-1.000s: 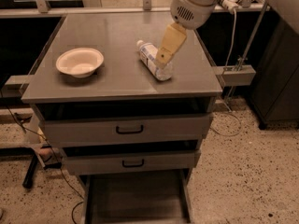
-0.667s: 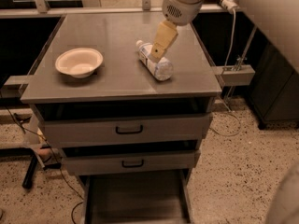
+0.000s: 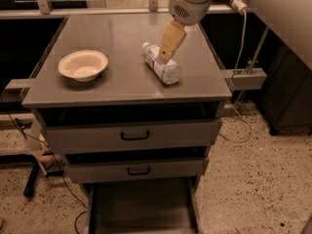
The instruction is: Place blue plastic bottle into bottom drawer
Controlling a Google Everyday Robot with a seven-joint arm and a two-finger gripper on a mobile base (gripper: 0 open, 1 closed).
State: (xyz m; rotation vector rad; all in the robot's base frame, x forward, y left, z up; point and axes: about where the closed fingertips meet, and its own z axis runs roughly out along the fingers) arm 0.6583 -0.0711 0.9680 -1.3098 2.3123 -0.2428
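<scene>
The blue plastic bottle [image 3: 167, 71] lies on its side on the grey cabinet top [image 3: 122, 33], right of centre, with its white cap pointing to the back left. My gripper [image 3: 165, 57] hangs from the white arm at the top and points down onto the middle of the bottle, hiding part of the label. The bottom drawer [image 3: 141, 208] is pulled out below the cabinet front and its dark floor shows with nothing on it.
A white bowl [image 3: 83, 65] sits on the left of the cabinet top. Two upper drawers with black handles [image 3: 135, 136] are closed. A side bracket [image 3: 243, 77] and a cable stick out at the right. Speckled floor surrounds the cabinet.
My gripper has shifted a little to the left over the bottle, and the white arm fills more of the upper right. The bottle and bowl have not moved.
</scene>
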